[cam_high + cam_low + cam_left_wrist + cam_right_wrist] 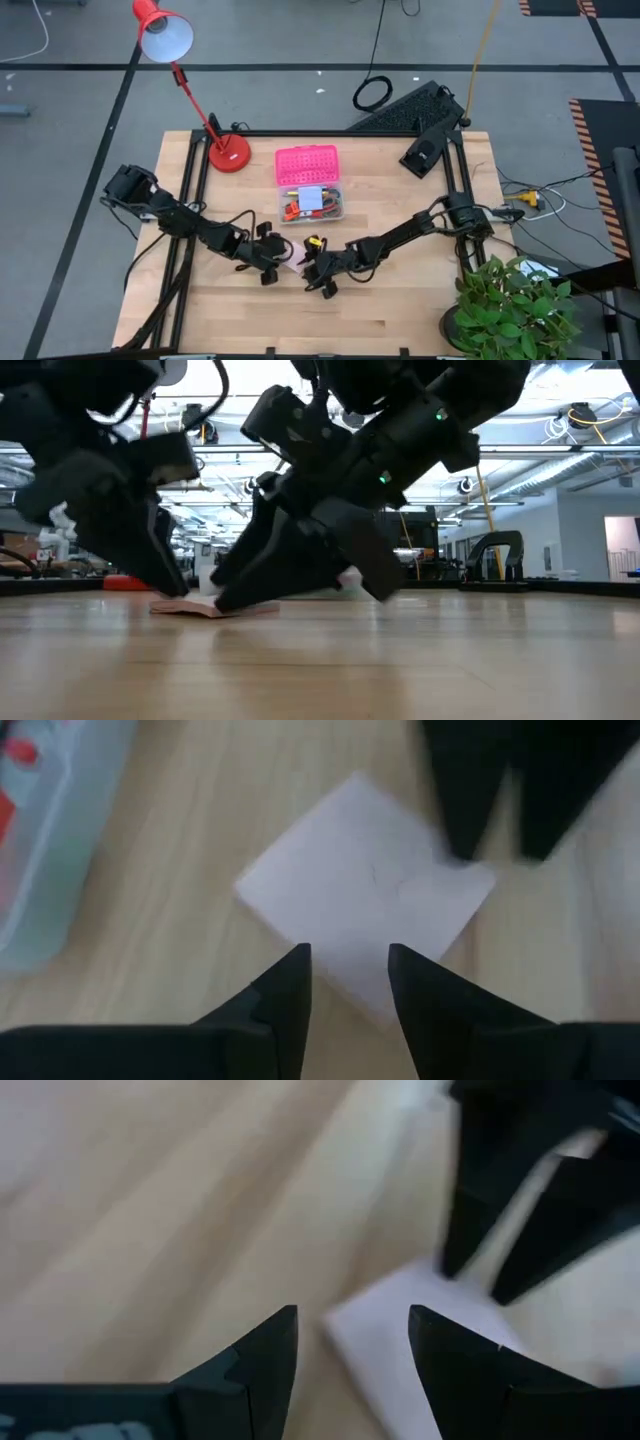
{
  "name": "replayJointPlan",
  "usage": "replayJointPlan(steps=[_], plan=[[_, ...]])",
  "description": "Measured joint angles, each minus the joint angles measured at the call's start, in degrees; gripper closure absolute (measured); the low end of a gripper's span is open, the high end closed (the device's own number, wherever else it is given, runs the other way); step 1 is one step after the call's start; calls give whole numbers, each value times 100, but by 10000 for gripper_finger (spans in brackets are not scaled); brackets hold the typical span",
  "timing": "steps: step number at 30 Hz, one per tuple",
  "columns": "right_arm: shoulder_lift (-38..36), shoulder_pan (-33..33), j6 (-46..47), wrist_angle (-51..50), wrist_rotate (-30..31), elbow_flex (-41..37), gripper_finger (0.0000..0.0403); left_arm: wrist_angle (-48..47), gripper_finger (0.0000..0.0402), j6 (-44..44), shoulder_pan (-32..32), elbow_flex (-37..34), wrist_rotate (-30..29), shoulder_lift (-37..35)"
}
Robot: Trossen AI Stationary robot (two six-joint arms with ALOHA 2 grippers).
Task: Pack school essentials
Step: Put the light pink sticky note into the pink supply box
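Note:
A pale pink note pad [293, 257] lies flat on the wooden table, in the middle. In the left wrist view the note pad [365, 885] is a square with one corner toward the fingers. My left gripper [271, 264] stands open at its left side, and my right gripper [320, 274] stands open at its right side. Both are low over the table and slant down toward the pad. In the low view the pad [215, 609] rests on the table under both grippers. A small yellow part of my right gripper is just beyond the pad. My left gripper [350, 970] has the pad's near corner [350, 995] between its open fingers; one fingertip [178, 592] reaches down to the pad's left end, and I cannot tell whether it touches. My right gripper [352, 1330] has a pad corner [375, 1340] between its open fingers; its fingertip [228, 600] is at the pad's top, and I cannot tell whether it touches.
A clear box [311, 201] with stationery inside stands behind the pad, its pink lid [307, 165] beside it on the far side. A red desk lamp [228, 152] stands far left, a black block [425, 152] far right, and a potted plant [515, 300] at the near right corner.

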Motion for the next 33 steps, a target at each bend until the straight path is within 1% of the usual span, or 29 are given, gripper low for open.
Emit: replayJointPlan(steps=[2, 6, 12, 21, 25, 27, 30, 33], plan=[[80, 24, -18, -100, -20, 81, 218, -58, 261, 14, 32, -8, 43, 97], [108, 2, -40, -151, -17, 104, 218, 177, 261, 13, 38, 15, 64, 358], [101, 16, -354, -302, 165, 108, 222, 368, 261, -56, 38, 26, 66, 704], [66, 183, -685, -607, 287, 115, 245, 323, 261, -176, 33, 25, 0, 733], [66, 193, -612, -678, 343, 115, 243, 325, 261, -254, 34, 17, -2, 735], [66, 210, -596, -736, 465, 115, 240, 327, 261, -271, 34, 15, -2, 737], [66, 280, -732, -796, 707, 115, 237, 327, 261, -319, 34, 13, -2, 737], [66, 317, -856, -768, 765, 115, 237, 359, 261, -320, 34, 4, -1, 737]])
